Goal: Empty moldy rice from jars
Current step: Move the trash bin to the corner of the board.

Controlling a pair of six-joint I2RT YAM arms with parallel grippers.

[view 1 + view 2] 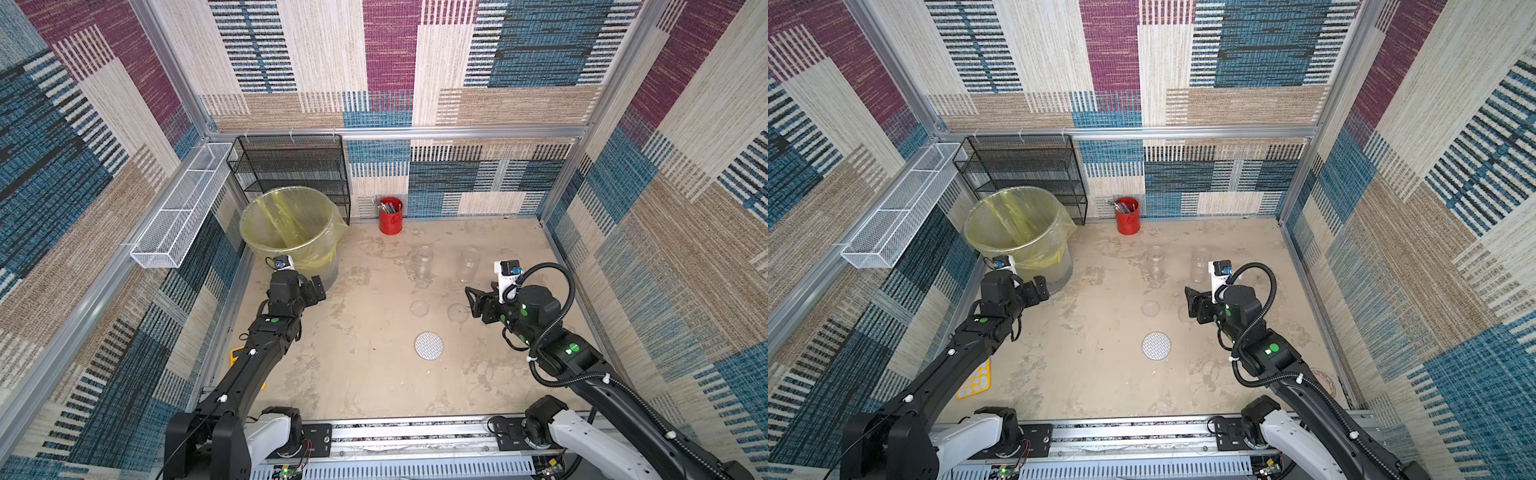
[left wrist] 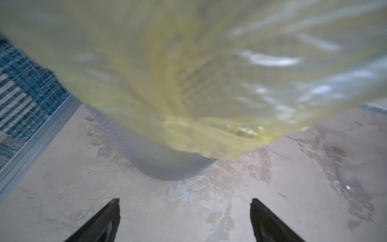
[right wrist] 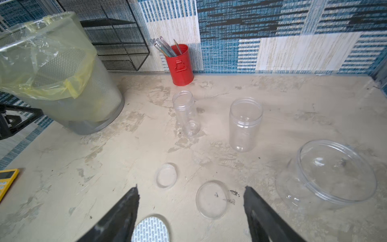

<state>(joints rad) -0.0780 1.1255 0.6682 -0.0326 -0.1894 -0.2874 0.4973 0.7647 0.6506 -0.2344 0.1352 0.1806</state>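
Observation:
Two clear jars stand upright with their mouths bare, a narrow one (image 1: 424, 262) (image 3: 185, 113) and a slightly wider one (image 1: 469, 264) (image 3: 245, 123). A third, much wider jar (image 3: 335, 171) sits beside them in the right wrist view. All look empty; the moldy rice is not in view. My right gripper (image 1: 471, 303) (image 3: 191, 188) hovers open over two clear lids (image 3: 166, 175) (image 3: 211, 199) in front of the jars, holding nothing. My left gripper (image 1: 318, 289) (image 2: 185, 201) is open and empty, close to the base of the grey bin (image 1: 328, 270) (image 2: 173, 167).
The bin carries a yellow liner (image 1: 286, 220). Behind it are a black mesh shelf (image 1: 291, 166) and a white wire basket (image 1: 183, 203) on the left wall. A red cup of pens (image 1: 390, 216) stands at the back wall. A white patterned disc (image 1: 429, 345) and a yellow object (image 1: 973, 380) lie nearer.

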